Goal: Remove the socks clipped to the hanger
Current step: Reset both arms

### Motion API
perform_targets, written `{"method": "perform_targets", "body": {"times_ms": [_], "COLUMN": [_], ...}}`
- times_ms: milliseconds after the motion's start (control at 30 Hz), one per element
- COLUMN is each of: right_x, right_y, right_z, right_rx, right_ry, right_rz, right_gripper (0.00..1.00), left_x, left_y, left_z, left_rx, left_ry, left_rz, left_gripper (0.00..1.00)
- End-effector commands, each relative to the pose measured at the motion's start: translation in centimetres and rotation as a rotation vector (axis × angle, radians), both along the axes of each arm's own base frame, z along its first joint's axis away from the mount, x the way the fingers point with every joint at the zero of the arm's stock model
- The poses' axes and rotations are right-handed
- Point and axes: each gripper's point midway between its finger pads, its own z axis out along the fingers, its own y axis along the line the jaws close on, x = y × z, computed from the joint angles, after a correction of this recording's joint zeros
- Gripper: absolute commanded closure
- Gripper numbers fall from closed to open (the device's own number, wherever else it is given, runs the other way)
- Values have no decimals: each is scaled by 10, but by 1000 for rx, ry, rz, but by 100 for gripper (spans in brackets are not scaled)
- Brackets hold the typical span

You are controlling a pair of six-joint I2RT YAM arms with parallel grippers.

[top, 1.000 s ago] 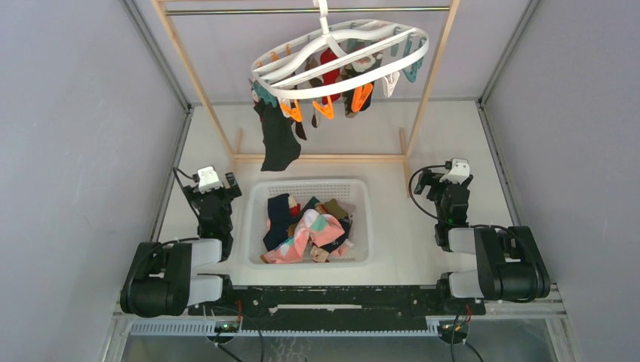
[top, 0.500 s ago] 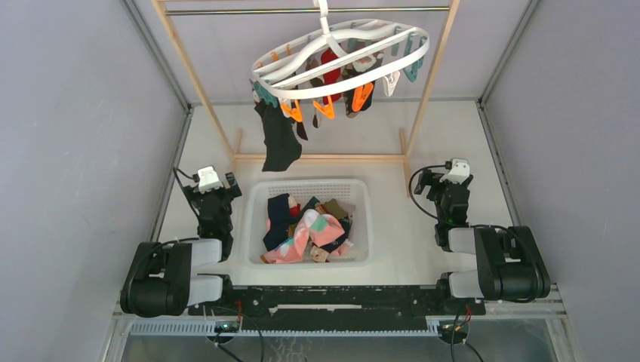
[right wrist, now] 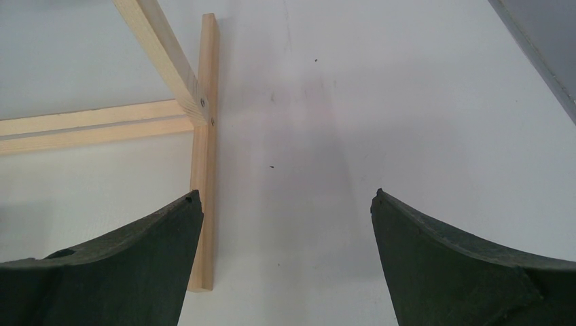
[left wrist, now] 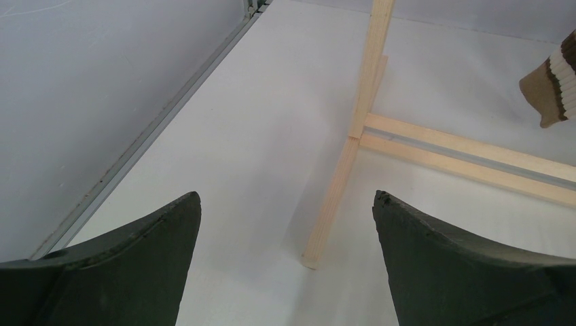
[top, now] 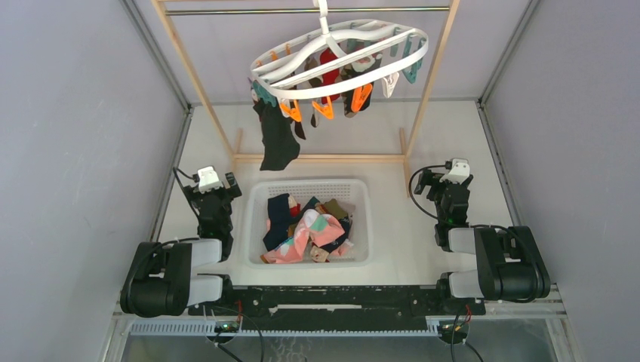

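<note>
Standing behind the arms, I see the left claw (left wrist: 286,197) spread wide, pinching nothing, with white worktop (left wrist: 258,136) and a wooden foot of the rack showing in the gap. The right claw (right wrist: 285,193) is just as wide apart and just as empty. Both sit low in the overhead frame, one on each side of a white basket (top: 309,183), well apart from the hanger (top: 338,56).

That hanger hangs at the top centre of the overhead view, tilted, under the top bar of a wooden rack (top: 321,158). Several socks (top: 329,64) are bunched beneath its ring among orange clips (top: 324,109). A black sock (top: 278,139) dangles lowest, at the ring's left end. More socks lie heaped in the basket, pink, navy and teal among them.

Grey walls (top: 75,113) close in the worktop on the left and right of the frame.

How many socks are clipped I cannot tell, since the ring and crossbars cover them. In the left wrist view a brown sock (left wrist: 553,88) with white stripes is cut off by the upper right edge.
</note>
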Motion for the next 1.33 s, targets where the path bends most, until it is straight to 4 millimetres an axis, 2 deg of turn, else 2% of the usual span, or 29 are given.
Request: {"method": "perform_targets", "body": {"times_ms": [0,1300], "right_x": [12,14], "right_y": [1,4], "right_z": [25,25], "right_rx": [15,18], "right_ry": [-81,-74], "right_rz": [4,20], "right_gripper": [0,0], "left_x": [8,8], "left_y": [2,2], "left_z": [19,19], "left_rx": [11,10], "left_ry": [-54,-54], "left_rz": [2,2], "left_gripper": [0,0]}}
